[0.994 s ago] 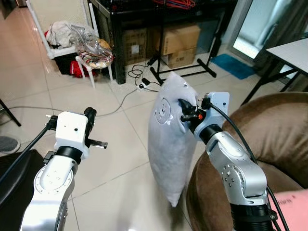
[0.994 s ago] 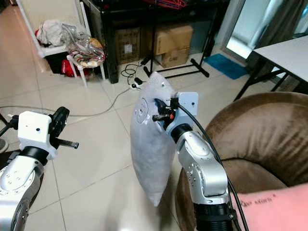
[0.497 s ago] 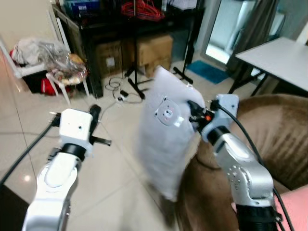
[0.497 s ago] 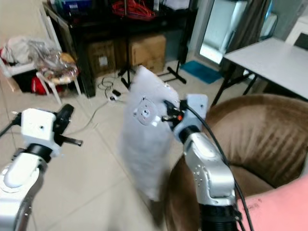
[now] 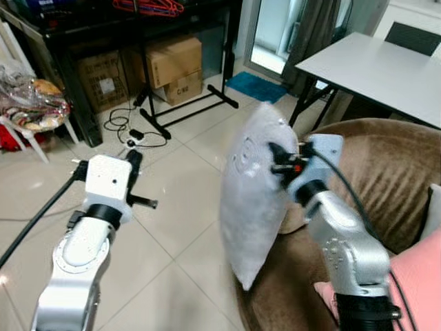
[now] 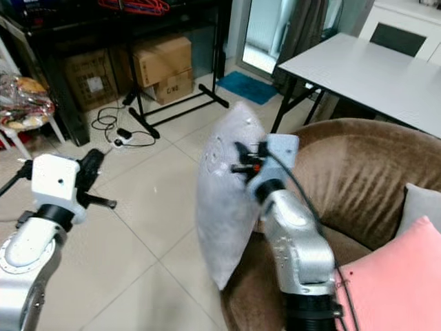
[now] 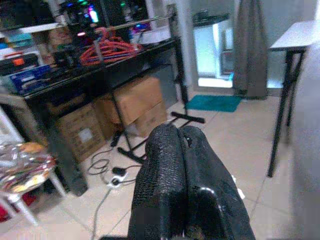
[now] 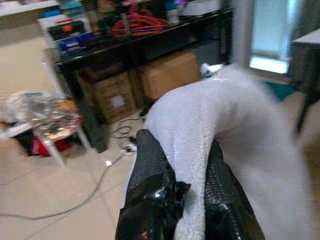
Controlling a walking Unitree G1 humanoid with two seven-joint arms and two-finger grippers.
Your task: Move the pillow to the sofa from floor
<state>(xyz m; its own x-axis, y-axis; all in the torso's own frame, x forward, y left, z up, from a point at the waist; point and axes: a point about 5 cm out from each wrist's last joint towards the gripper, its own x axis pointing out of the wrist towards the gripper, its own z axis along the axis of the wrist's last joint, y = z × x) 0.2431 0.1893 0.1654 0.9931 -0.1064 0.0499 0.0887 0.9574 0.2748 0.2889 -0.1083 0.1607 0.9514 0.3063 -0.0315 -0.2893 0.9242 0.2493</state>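
Grey and limp, the pillow [image 5: 253, 193] hangs lifted off the floor [image 5: 172, 207] beside the brown sofa [image 5: 386, 179], its upper edge pinched in the right claw [image 8: 186, 200] for carrying over, while the left claw [image 7: 180, 185], fingers pressed together, holds nothing.

Cardboard boxes [image 5: 162, 62] under black shelving [image 5: 83, 27] (cables [image 5: 131, 127] nearby).
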